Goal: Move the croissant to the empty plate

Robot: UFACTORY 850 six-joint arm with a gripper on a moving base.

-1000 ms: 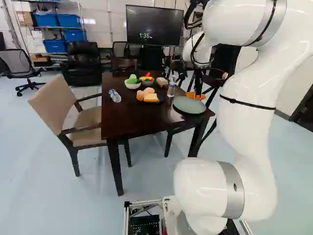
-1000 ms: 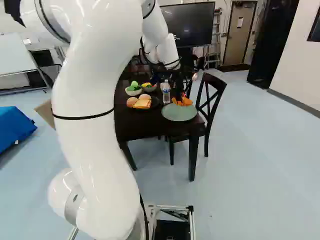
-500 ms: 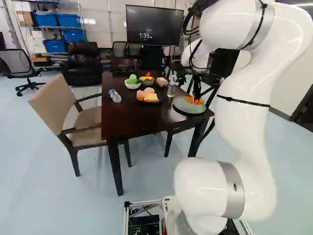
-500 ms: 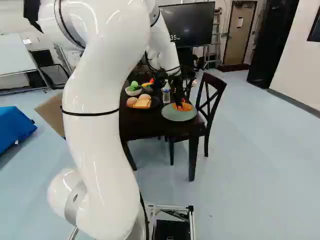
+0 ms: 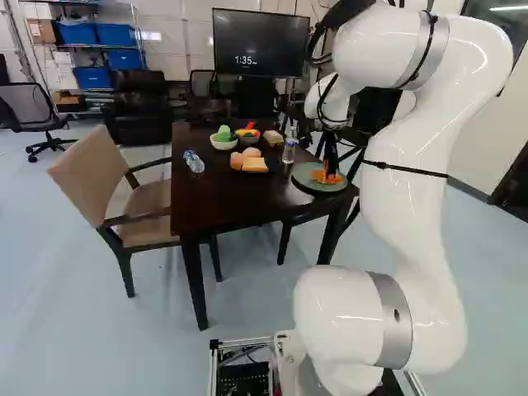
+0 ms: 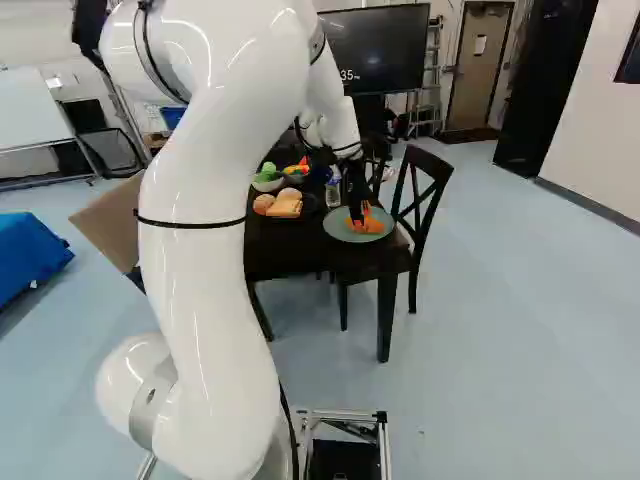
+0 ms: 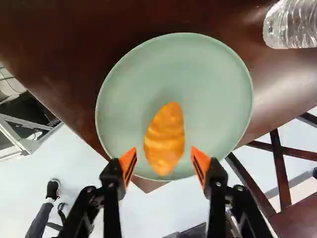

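Arm [image 5: 417, 198] rises tall from the joint [image 5: 334, 318] at the foot of both base views. It folds over at the top and reaches ahead to the counter [image 5: 219, 198]. Wrist end hangs over the near right corner of the counter, claw [image 5: 327, 174] pointing down at the green plate [image 7: 213, 74].

Claw [image 7: 163, 154] is open, grasping nothing: orange pads [image 7: 200, 161] stand wide apart, one on each side of the croissant's near end, a visible gap on both sides. Neither pad touches it.

Croissant [image 7: 165, 139] lies on the green plate, off centre toward the claw, long axis running roughly away from it. Most of it sits ahead of the fingertips. Nothing else on that plate.

Around it: water bottle [image 7: 292, 25] standing just beyond the green plate, near its rim. Farther along the counter, dark plate [image 6: 310, 206] with buns and bread [image 5: 254, 164], then two bowls [image 5: 223, 143] of coloured pieces. Dark chair [image 6: 425, 200] at the counter's right side, beige armchair [image 5: 95, 177] at its left.
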